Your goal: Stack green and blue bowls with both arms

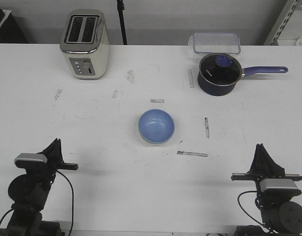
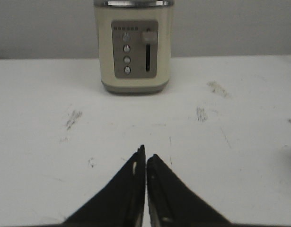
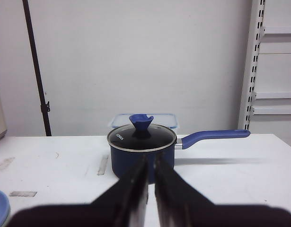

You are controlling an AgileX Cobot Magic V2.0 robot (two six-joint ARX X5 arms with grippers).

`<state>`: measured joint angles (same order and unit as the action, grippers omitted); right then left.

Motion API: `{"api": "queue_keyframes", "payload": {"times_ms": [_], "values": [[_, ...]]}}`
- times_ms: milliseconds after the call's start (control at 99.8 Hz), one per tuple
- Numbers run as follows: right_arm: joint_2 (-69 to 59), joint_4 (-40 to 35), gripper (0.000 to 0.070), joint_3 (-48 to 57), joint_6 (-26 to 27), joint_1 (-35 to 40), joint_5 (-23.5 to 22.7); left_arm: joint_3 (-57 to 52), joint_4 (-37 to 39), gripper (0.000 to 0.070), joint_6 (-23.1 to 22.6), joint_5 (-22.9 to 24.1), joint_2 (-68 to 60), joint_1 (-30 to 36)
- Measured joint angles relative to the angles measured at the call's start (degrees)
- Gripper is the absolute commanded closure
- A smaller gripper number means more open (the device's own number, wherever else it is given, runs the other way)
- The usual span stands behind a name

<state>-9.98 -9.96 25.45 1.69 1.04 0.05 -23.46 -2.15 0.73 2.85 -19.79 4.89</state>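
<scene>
The light periwinkle blue matte bowl [image 1: 156, 125] sits in the middle of the white bench [image 1: 101, 147], and a thin pale mint green rim [image 1: 150, 141] shows along its lower left edge. That sliver suggests the blue bowl is nested inside the green bowl, so the 2 appear already stacked as 1 pile, placed centrally where either arm could reach it.

Both arms are at the near edge of the bench, the right parked and the left still moving, well apart from the pile. The left pincer [image 1: 56, 143] is clenched on nothing; in the left wrist view its 2 black fingers [image 2: 131, 189] meet tip to tip above bare bench, aimed toward the cream and chrome toaster [image 2: 133, 45] at the far side. The right pincer [image 1: 261, 147] is likewise clenched and empty, its fingers [image 3: 133, 189] pressed together and pointing at the dark blue saucepan with glass lid and purple handle [image 3: 141, 151], behind which stands a clear plastic lidded box [image 1: 215, 42].

With nothing held and the right arm at rest and the left still drawing back to its rest pose, the stacking looks finished; the arms seem placed clear so the pile stands undisturbed.
</scene>
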Motion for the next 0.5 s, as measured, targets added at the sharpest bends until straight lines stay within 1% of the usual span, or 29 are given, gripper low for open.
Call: {"api": "queue_keyframes", "payload": {"times_ms": [291,501], "values": [[0.0,0.0,0.0685,0.0,0.0,0.0,0.0,0.0,0.2,0.0699,0.0,0.0,9.1,0.0],[0.0,0.0,0.0685,0.0,0.0,0.0,0.0,0.0,0.0,0.0699,0.0,0.0,12.2,0.0]]}}
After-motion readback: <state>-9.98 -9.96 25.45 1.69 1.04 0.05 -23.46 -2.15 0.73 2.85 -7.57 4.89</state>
